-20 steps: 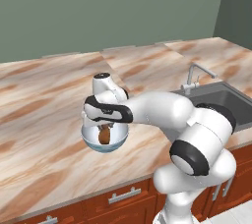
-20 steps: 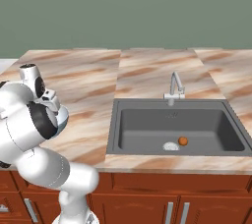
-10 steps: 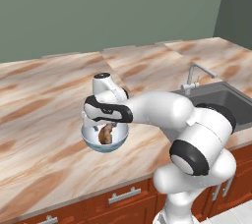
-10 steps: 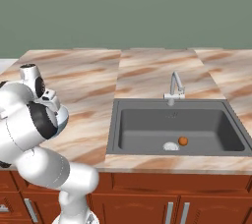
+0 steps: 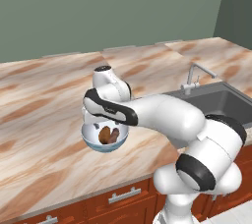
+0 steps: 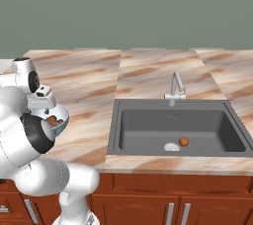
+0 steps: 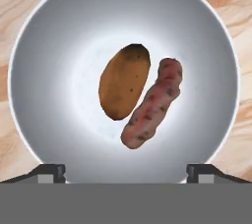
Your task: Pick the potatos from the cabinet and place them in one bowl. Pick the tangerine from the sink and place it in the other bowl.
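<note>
Status check, from my remote station.

1. Potatoes [image 7: 138, 93]: two lie in the pale bowl [image 7: 44, 61], side by side and touching at the bottom. One is a plump brown oval, the other longer, thinner and reddish. In the left base view I see the same pair in the bowl [image 5: 88, 137], which sits on the marble counter [image 5: 39, 115] near its front edge. I judge the potato half done, provided no more remain in the cabinet, which I cannot check from here.

2. Claw [image 7: 126, 171]: released. Both tips stand wide apart at the bottom of the hand view, w/ nothing between them. It hangs directly above the bowl, looking straight down into it, not touching the potatoes.

3. Tangerine [image 6: 184, 141]: not yet handled. It rests on the floor of the sink [image 6: 143, 130], just beside the round drain [image 6: 171, 146], well apart from the arm. The faucet [image 6: 175, 87] stands at the back rim of the basin.

4. Remaining work, my est.: lift clear of the bowl, reach to the sink, grasp the tangerine, carry it to the other bowl. I cannot give that bowl's pos.

5. Approx. progress: past the halfway mark; one fruit left to move.
</note>
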{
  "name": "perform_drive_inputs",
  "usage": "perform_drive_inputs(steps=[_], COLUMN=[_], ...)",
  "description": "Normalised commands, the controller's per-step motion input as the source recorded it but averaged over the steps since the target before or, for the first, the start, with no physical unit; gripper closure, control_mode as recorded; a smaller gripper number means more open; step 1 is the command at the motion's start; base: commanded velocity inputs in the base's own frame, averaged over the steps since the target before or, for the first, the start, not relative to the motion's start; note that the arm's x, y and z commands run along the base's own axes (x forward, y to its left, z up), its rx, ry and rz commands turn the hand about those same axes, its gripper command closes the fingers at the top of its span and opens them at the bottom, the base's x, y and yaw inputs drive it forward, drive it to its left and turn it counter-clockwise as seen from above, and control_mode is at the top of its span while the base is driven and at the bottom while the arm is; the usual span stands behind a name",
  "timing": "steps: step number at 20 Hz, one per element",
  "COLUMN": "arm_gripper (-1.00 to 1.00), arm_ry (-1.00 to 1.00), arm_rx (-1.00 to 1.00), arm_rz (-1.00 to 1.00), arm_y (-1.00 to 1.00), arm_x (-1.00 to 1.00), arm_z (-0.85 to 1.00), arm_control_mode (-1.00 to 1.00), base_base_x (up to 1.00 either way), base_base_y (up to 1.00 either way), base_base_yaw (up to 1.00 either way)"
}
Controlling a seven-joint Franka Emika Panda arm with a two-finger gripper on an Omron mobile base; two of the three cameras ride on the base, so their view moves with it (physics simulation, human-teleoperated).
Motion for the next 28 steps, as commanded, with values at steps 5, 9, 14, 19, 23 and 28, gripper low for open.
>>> perform_drive_inputs(steps=[5, 9, 14, 19, 23, 28], arm_gripper=[-1.00, -1.00, -1.00, -1.00, -1.00, -1.00], arm_ry=[0.00, 0.00, -0.02, 0.00, 0.00, 0.00], arm_rx=[0.00, 0.00, 0.01, 0.03, 0.02, 0.00], arm_rz=[0.08, 0.14, 0.17, 0.18, 0.18, 0.14], arm_y=[-0.70, -0.99, -0.73, -0.65, -0.40, -0.04], arm_x=[-0.54, -0.33, -0.39, -0.54, -0.65, -0.38], arm_z=[0.06, 0.00, 0.39, 0.25, 0.02, -0.01], arm_control_mode=[-1.00, -1.00, -1.00, -1.00, -1.00, -1.00], base_base_x=[0.00, 0.00, 0.00, 0.00, 0.00, 0.00], base_base_y=[0.00, 0.00, 0.00, 0.00, 0.00, 0.00], base_base_yaw=[0.00, 0.00, 0.00, 0.00, 0.00, 0.00])
